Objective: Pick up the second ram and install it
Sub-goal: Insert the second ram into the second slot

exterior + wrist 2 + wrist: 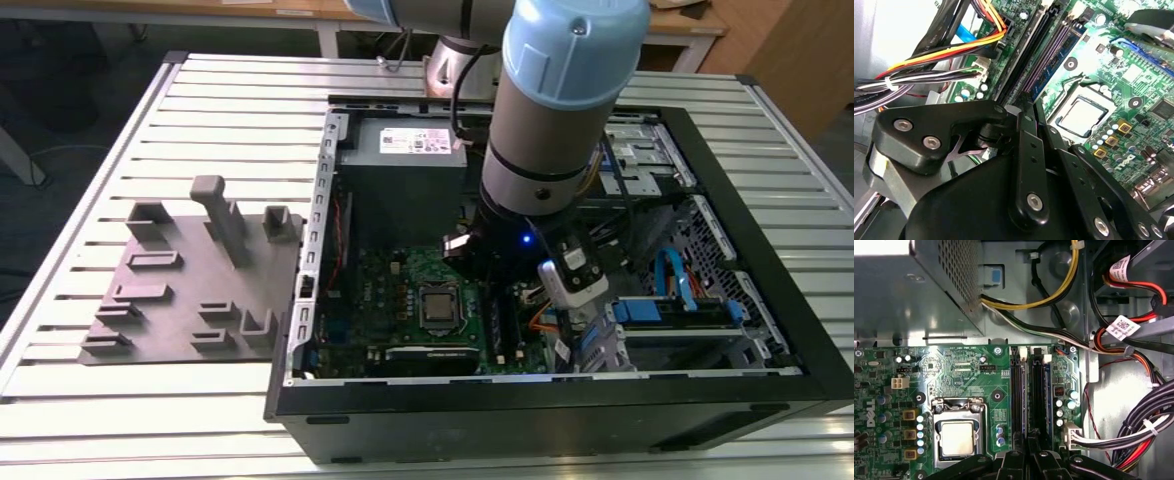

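Note:
My gripper (489, 272) reaches down inside the open computer case (747, 250), over the green motherboard (400, 290). In both wrist views its black fingers (1021, 455) are drawn together over the middle of the memory slots (1016, 395). The second ram (1054, 60), a thin dark blue-green stick, stands edge-up in a slot and runs straight in between the fingertips. In the first wrist view it shows as a narrow bluish line (1026, 395). My gripper (1029, 437) looks shut on its middle. The stick's middle under the fingers is hidden.
The processor socket (956, 437) lies beside the slots. The grey power supply (400, 165) sits at the case's far end. Bundled cables (1134, 435) and a drive cage (667, 310) crowd the exterior view's right. A grey slotted holder block (187, 290) lies outside the case on the slatted table.

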Robot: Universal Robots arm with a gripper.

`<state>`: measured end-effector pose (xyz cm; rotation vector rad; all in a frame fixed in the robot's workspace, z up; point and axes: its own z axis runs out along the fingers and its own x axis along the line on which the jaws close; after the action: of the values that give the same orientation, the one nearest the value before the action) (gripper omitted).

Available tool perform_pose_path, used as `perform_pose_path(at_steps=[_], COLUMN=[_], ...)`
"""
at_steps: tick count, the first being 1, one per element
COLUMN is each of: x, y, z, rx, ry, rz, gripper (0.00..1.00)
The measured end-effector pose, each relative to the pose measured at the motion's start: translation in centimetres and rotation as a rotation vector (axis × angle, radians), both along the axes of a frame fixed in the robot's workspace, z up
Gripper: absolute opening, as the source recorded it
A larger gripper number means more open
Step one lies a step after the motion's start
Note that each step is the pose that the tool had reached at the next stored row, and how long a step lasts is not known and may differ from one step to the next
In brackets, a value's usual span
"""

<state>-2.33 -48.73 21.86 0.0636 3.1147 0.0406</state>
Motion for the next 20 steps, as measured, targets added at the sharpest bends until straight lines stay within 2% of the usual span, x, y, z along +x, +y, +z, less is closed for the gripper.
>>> perform_pose_path(at_steps=[20], x=[-0.2], y=[0.17], z=[-0.34], rx=[-0.0017], ry=[0.0001], rz=[0.005], gripper=[0.14])
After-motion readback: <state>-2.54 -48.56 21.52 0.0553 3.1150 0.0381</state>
